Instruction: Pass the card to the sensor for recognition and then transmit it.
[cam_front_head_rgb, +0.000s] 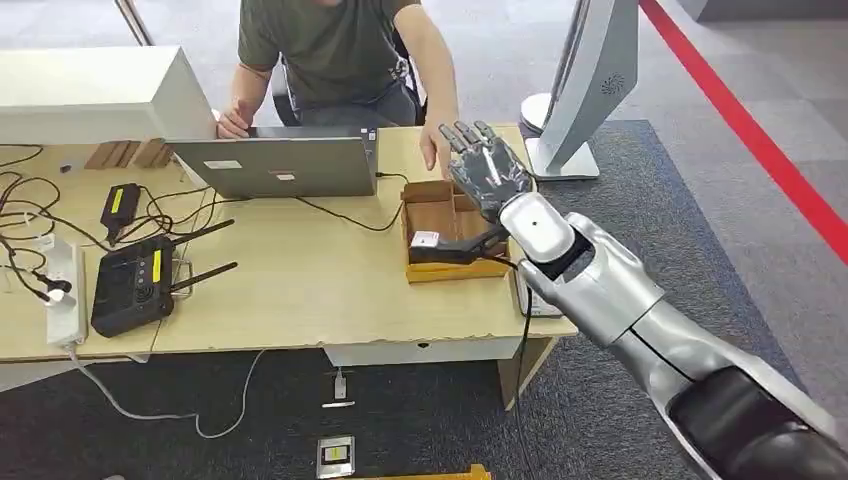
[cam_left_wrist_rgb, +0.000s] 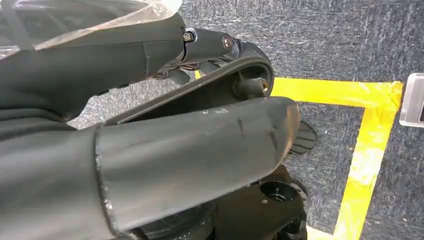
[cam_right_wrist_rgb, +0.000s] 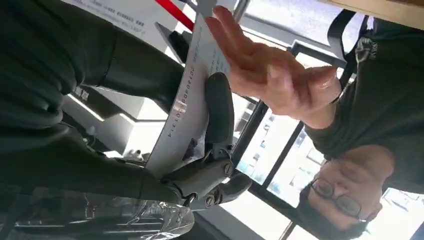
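My right hand (cam_front_head_rgb: 487, 170) is raised above the cardboard box (cam_front_head_rgb: 432, 203) at the table's right end, fingers pointing toward the person. In the right wrist view it pinches a white card (cam_right_wrist_rgb: 186, 112) with printed numbers between its thumb (cam_right_wrist_rgb: 220, 107) and its fingers. The person's hand (cam_right_wrist_rgb: 265, 70) reaches in and touches the card's far end. A black sensor (cam_front_head_rgb: 445, 250) with a white label lies at the box's near side, below my wrist. My left hand (cam_left_wrist_rgb: 210, 45) hangs beside my body over the carpet and holds nothing.
A person sits behind the wooden table (cam_front_head_rgb: 300, 290) at an open laptop (cam_front_head_rgb: 280, 165). A black controller (cam_front_head_rgb: 135, 280), a power strip (cam_front_head_rgb: 62, 290) and cables lie on the left. A white stand (cam_front_head_rgb: 585, 90) rises right of the table. Yellow tape (cam_left_wrist_rgb: 370, 150) marks the carpet.
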